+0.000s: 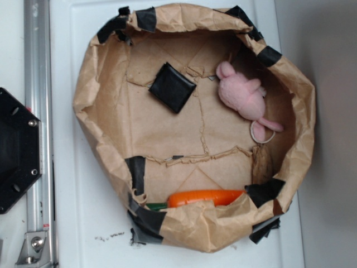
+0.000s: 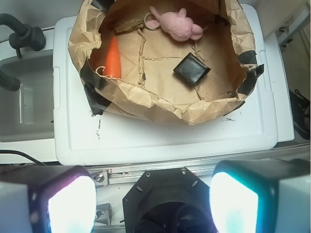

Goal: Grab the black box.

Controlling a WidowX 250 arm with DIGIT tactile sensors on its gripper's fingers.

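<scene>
The black box (image 1: 172, 87) (image 2: 192, 69) lies flat on the floor of the brown paper bag (image 1: 106, 151) (image 2: 146, 99), tilted like a diamond, a short way from the pink plush toy (image 1: 241, 93) (image 2: 177, 25). In the wrist view my gripper (image 2: 153, 204) hangs well back from the bag, over the black hexagonal plate (image 2: 167, 201). Its two glowing fingers (image 2: 70, 206) stand wide apart with nothing between them. The gripper does not show in the exterior view.
An orange carrot (image 1: 205, 197) (image 2: 112, 58) lies along the bag's wall. The bag stands on a white tray (image 1: 83, 223) (image 2: 160, 138). A metal rail (image 1: 34, 67) runs beside the hexagonal plate (image 1: 17, 151). A grey sink (image 2: 26, 97) with a dark tap (image 2: 22, 34) lies beside the tray.
</scene>
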